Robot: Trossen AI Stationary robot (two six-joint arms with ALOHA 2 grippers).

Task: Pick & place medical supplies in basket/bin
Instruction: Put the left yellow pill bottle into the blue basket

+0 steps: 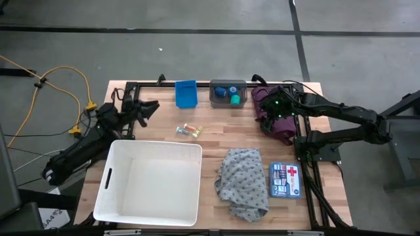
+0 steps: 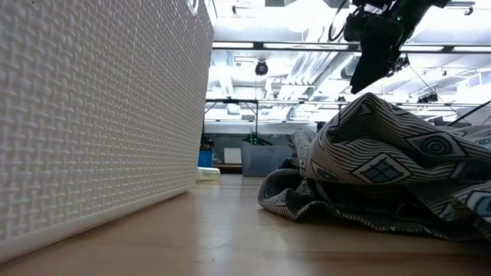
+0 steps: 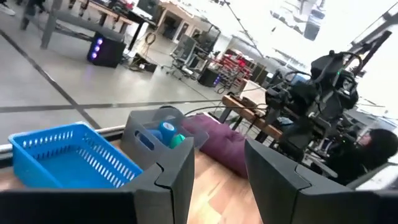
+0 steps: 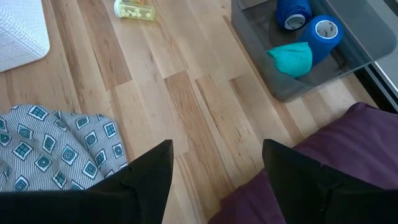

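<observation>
The white basket (image 1: pixel 151 180) stands at the near left. The grey patterned cloth (image 1: pixel 243 180) lies bunched on the table to its right. The maroon cloth (image 1: pixel 281 124) lies at the far right. Yellow and red vials (image 1: pixel 189 130) lie on the wood. Blue and green tape rolls (image 1: pixel 228 93) sit in a small grey bin (image 1: pixel 228 85). My right gripper (image 1: pixel 270 113) hangs open and empty above the maroon cloth's left edge (image 4: pixel 348 155), well above the table in the low view (image 2: pixel 372 54). My left gripper (image 1: pixel 149 108) is open and empty at the far left.
A small blue bin (image 1: pixel 186 93) stands at the far edge beside the grey bin. A first-aid box (image 1: pixel 285 179) lies near the right edge, next to the grey cloth. Bare wood (image 1: pixel 216 134) lies between the vials and the maroon cloth.
</observation>
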